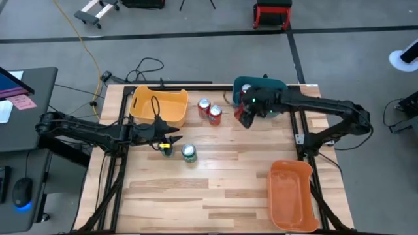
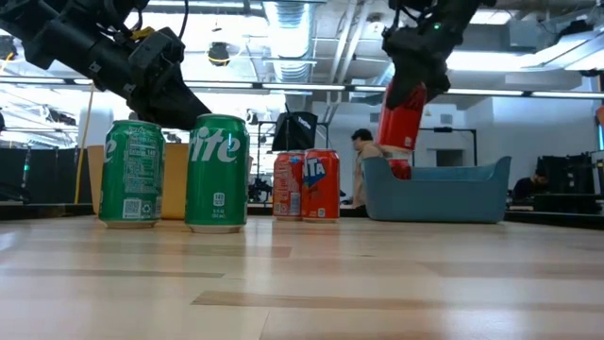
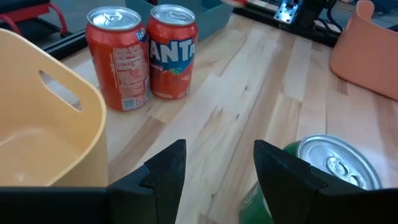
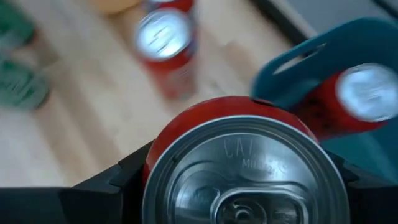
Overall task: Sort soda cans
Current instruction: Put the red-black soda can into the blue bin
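My right gripper [image 2: 408, 90] is shut on a red soda can [image 2: 400, 127], tilted in the air over the left end of the teal bin [image 2: 444, 194]. Another red can [image 4: 364, 93] lies inside that bin. Two red cans [image 1: 209, 111] stand on their bases at mid-table, and two green cans [image 2: 217, 173] [image 2: 132, 173] stand nearer the left. My left gripper [image 3: 214, 174] hovers open beside a green can [image 3: 329, 165], with nothing between its fingers. My right gripper pinches the red can's side wall [image 4: 163, 140] between its two fingers, one on each side just below the silver top [image 4: 249, 180]. The fingers slant down from above. The can hangs tilted below them, top toward the wrist, lifted clear of the table.
A yellow bin [image 1: 159, 106] stands at the far left, just behind my left gripper. An orange bin [image 1: 292, 194] sits at the near right corner. Bare wood lies between the cans and the table's near edge.
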`<state>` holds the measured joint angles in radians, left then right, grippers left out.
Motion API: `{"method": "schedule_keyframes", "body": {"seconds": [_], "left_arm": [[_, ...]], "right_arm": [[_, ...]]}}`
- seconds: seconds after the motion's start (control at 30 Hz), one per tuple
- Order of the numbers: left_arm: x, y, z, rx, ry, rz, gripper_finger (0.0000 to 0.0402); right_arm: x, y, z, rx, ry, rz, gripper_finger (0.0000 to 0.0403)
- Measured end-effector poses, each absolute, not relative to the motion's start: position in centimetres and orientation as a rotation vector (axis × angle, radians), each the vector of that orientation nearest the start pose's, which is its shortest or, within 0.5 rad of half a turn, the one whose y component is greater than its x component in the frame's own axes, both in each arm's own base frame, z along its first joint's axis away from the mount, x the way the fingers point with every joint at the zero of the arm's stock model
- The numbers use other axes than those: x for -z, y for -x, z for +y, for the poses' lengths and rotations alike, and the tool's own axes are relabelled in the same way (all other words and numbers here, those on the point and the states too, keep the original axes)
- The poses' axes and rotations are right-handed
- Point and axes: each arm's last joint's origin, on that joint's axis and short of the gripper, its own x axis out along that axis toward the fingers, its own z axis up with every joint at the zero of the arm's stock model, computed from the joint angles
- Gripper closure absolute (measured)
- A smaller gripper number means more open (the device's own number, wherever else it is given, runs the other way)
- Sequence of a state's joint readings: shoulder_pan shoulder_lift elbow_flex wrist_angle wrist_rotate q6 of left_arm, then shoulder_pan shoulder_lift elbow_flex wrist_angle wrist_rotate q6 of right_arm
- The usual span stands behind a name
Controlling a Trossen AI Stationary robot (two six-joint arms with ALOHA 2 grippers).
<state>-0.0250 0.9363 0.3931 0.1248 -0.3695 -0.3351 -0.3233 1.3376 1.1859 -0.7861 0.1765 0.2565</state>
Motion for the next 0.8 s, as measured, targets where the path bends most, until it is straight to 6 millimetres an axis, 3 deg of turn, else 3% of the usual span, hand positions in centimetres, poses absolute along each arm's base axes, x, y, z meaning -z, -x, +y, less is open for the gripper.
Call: {"method": "schedule_keyframes", "body": {"seconds": [0.17, 0.43, 0.8], "left_arm": [[-20.2, -19.1, 0.6, -0.405, 0.246, 0.353, 0.0216], [-20.2, -19.1, 0.6, -0.406, 0.248, 0.355, 0.0216], [-20.2, -19.1, 0.6, -0.406, 0.249, 0.357, 0.0216]], "right_arm": [[-31.3, -24.3, -11.7, 0.712, -0.321, 0.81, 0.0101], [-30.7, -22.3, -15.0, 0.844, -0.388, 0.846, 0.0101], [-28.4, -22.4, -14.6, 0.78, -0.425, 0.892, 0.01]]}}
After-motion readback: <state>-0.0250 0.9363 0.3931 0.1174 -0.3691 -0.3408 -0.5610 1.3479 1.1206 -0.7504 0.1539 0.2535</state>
